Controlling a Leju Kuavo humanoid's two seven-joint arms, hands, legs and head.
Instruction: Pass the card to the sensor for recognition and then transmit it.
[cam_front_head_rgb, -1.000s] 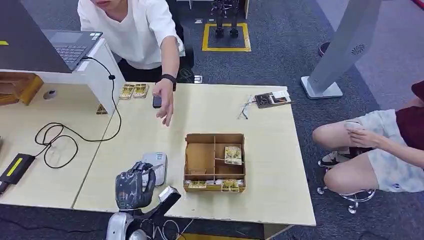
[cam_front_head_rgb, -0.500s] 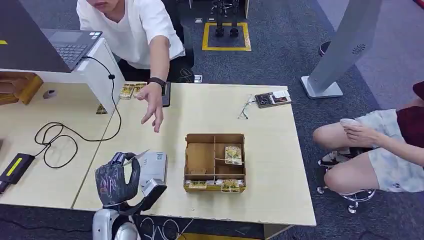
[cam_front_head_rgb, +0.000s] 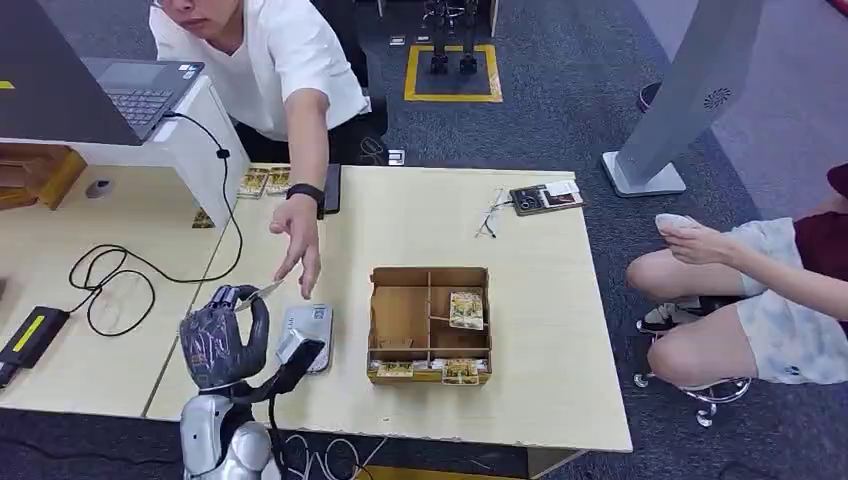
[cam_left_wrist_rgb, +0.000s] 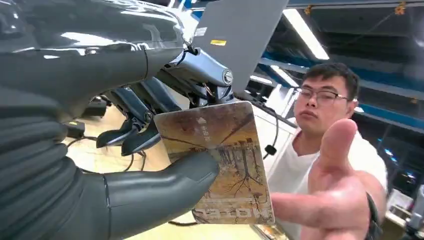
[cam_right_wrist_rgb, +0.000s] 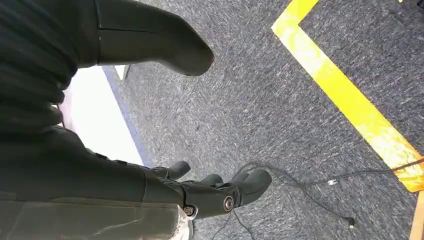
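Left robot hand: raised over the desk's near left corner. It pinches the card between the thumb and the darker fingers.
Card: brown, with a tree picture. Its free edge sticks out toward the person's hand. In the head view the card is a thin light sliver above the left robot hand.
Person's hand: open, reaching down toward the card. It is near the card's free edge but not touching it.
Sensor: a small grey box lying flat on the desk, just beside the left robot hand.
Box: brown, with compartments and a few cards inside. It sits past the sensor, with bare desk between the two.
Desk: light wood. There is open room on the right side, out to its right edge.
Right robot hand: hangs down over grey carpet near a yellow line. Fingers are loosely apart and hold nothing.
Seated person: sits off the desk's right edge, well apart from the card.
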